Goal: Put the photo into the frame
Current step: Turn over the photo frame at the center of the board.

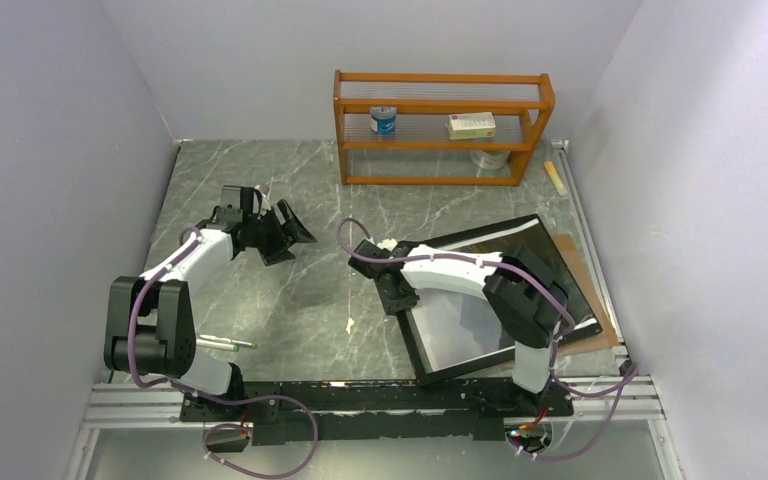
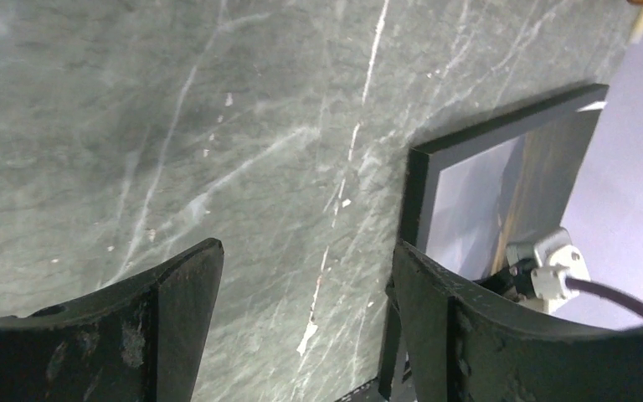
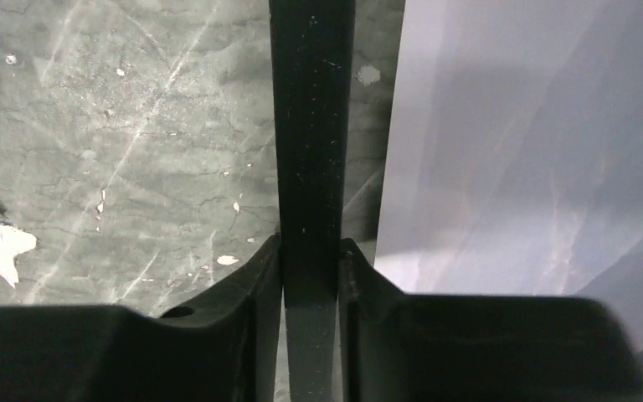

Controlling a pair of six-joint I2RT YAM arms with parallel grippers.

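The frame (image 1: 490, 232) is black, front face up, at the table's right side over a brown cardboard sheet (image 1: 600, 312). My right gripper (image 1: 397, 293) is shut on its left bar; in the right wrist view the bar (image 3: 310, 126) runs between my fingers (image 3: 251, 276). A glossy grey sheet (image 3: 536, 151) lies within the opening; in the left wrist view it shows grey with a tan-brown band (image 2: 544, 167), like the photo. My left gripper (image 1: 295, 232) is open and empty over bare table, left of the frame (image 2: 419, 193).
An orange-brown shelf rack (image 1: 440, 125) stands at the back with a can and a box on it. A pen (image 1: 225, 343) lies by the left arm's base. A pale wooden stick (image 1: 557, 178) lies at the back right. Walls close in on both sides.
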